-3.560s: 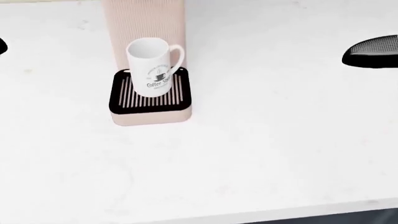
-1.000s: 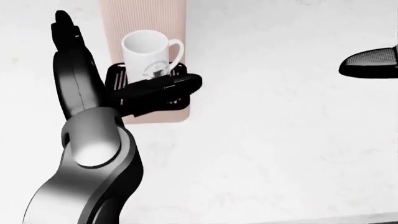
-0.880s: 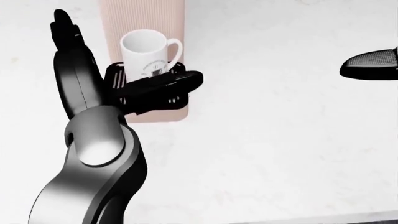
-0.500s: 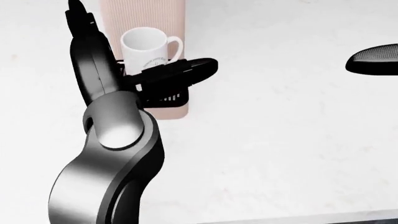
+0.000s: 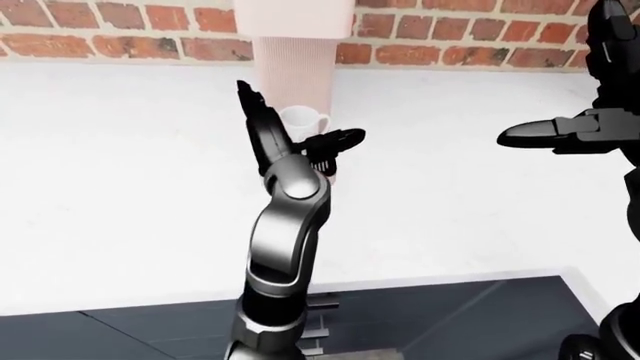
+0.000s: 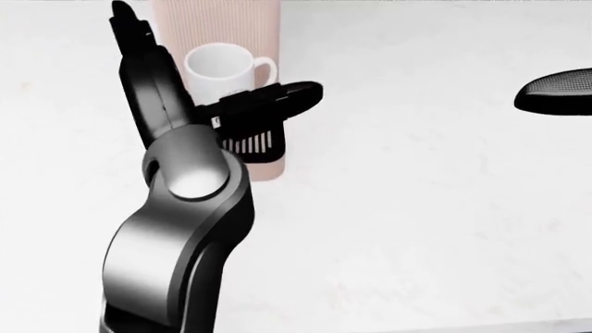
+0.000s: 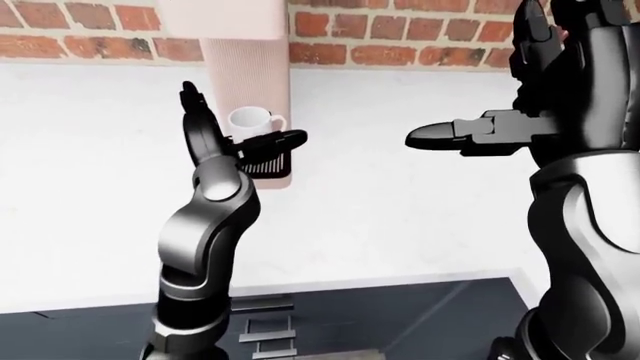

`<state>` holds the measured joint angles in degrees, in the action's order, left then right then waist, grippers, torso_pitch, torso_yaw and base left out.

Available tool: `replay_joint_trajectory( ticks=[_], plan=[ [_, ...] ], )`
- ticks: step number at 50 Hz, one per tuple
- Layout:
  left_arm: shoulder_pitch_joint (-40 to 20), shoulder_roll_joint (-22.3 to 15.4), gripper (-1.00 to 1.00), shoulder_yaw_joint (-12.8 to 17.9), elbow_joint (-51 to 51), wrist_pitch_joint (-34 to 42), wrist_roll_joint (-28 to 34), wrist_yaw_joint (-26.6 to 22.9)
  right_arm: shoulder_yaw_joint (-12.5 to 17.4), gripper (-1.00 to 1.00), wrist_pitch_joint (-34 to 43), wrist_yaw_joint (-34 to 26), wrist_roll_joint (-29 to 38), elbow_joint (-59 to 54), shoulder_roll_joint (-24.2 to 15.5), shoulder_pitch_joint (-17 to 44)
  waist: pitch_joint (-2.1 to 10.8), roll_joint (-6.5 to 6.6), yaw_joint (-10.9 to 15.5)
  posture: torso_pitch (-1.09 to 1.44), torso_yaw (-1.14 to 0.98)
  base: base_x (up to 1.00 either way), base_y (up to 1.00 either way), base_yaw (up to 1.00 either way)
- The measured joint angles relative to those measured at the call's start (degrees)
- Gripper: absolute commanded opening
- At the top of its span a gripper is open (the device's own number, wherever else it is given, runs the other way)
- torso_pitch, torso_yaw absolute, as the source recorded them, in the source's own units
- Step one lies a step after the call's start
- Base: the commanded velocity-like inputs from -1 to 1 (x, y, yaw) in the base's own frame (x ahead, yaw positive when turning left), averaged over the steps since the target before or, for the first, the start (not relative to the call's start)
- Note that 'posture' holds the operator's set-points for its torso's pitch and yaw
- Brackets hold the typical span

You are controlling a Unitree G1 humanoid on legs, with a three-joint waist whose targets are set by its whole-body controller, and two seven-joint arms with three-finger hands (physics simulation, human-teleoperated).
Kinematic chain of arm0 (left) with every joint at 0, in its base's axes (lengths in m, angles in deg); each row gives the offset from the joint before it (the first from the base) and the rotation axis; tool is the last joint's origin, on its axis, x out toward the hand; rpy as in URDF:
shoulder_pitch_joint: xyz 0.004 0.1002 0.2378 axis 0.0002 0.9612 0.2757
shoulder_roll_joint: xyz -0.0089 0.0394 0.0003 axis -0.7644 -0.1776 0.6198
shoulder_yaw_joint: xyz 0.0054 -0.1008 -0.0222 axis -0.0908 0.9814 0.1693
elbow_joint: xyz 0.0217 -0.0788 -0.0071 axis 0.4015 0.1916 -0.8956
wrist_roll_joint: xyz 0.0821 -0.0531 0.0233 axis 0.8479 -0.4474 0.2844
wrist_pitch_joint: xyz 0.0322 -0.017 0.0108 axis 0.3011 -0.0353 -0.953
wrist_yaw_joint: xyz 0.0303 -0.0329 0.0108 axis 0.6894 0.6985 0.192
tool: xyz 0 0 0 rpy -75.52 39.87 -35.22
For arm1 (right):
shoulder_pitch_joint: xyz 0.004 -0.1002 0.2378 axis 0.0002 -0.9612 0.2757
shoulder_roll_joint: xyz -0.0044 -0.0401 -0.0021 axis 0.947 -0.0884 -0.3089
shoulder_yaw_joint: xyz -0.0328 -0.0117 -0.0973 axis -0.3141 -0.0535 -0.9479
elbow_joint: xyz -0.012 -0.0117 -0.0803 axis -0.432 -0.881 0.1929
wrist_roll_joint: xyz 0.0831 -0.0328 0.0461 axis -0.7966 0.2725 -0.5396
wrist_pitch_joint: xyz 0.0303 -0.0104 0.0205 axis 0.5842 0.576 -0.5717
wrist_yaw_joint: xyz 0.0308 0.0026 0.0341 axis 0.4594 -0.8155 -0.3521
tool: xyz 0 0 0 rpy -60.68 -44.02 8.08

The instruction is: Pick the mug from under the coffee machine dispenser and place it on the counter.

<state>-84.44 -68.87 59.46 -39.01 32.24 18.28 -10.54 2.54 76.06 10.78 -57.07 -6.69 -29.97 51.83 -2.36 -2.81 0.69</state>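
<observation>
A white mug [image 6: 227, 68] with a dark logo stands upright on the black drip tray [image 6: 252, 143] of the pink ribbed coffee machine [image 6: 217, 19], its handle to the right. My left hand [image 6: 214, 59] is open around it. The fingers [image 6: 130, 31] stand up on the mug's left, and the thumb [image 6: 277, 99] crosses in front of its lower part, hiding the logo. I cannot tell whether it touches the mug. My right hand [image 7: 478, 97] is open and raised well to the right, with nothing in it.
The white counter [image 6: 416, 208] spreads to the right and below the machine. A red brick wall [image 5: 120, 30] runs along the top of the eye views. Dark cabinet fronts [image 5: 450, 315] lie under the counter's near edge.
The left arm has come into view and risen to the mug. Over the last second it moved up and right, so the thumb now lies across the mug's lower part. The view shifted slightly.
</observation>
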Motion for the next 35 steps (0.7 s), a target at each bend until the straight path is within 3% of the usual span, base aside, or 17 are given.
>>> replay_joint_trajectory(
  ticks=[5, 12, 17, 27, 29, 32, 34, 35],
  plan=[
    [-0.12, 0.17, 1.0, -0.06, 0.63, -0.54, -0.24, 0.43, 0.13, 1.0, 0.08, 0.12, -0.19, -0.16, -0.27, 0.19, -0.02, 0.02, 0.0, 0.0, 0.0, 0.0, 0.0, 0.0],
    [-1.69, 0.59, 0.55, 0.65, 1.89, 0.24, -1.18, 1.08, 1.31, 1.0, -0.21, 0.46, -1.39, -0.19, -0.94, -0.32, -0.07, -0.23, 0.1, 0.0, 0.0, 0.0, 0.0, 0.0],
    [-2.96, 0.19, 0.5, 1.35, 5.62, -2.16, -2.05, 2.71, 2.22, 1.0, -0.49, 1.0, -2.12, -1.1, -1.87, -0.52, -0.05, -0.21, 0.11, 0.0, 0.0, 0.0, 0.0, 0.0],
    [-4.46, -1.53, 0.4, 1.67, 15.19, -10.13, -3.45, 4.81, 0.89, 1.0, -0.44, 1.4, -2.83, -1.12, -1.79, 0.07, 0.06, -0.21, 0.39, 0.0, 0.0, 0.0, 0.0, 0.0],
    [-4.47, -1.54, 0.18, 2.15, 15.14, -10.16, -4.04, 4.92, 1.63, 1.0, -0.62, 1.54, -2.92, -0.67, -1.78, -0.45, 0.05, -0.36, 0.35, 0.0, 0.0, 0.0, 0.0, 0.0],
    [-4.29, -1.64, -0.29, 2.35, 12.92, -8.96, -4.43, 5.59, 2.15, 1.0, -0.55, 1.83, -3.36, 0.09, -1.95, -0.78, -0.13, -0.33, 0.2, 0.0, 0.0, 0.0, 0.0, 0.0],
    [-4.69, -1.5, -0.47, 2.42, 12.63, -8.82, -4.5, 6.01, 2.13, 1.0, -0.23, 2.11, -3.87, -0.11, -2.41, -0.18, -0.14, -0.24, 0.22, 0.0, 0.0, 0.0, 0.0, 0.0],
    [-4.85, -1.37, -0.79, 2.35, 12.65, -8.72, -4.71, 6.09, 2.08, 1.0, -0.27, 2.2, -4.05, -0.27, -2.6, -0.05, -0.11, -0.24, 0.23, 0.0, 0.0, 0.0, 0.0, 0.0]
  ],
)
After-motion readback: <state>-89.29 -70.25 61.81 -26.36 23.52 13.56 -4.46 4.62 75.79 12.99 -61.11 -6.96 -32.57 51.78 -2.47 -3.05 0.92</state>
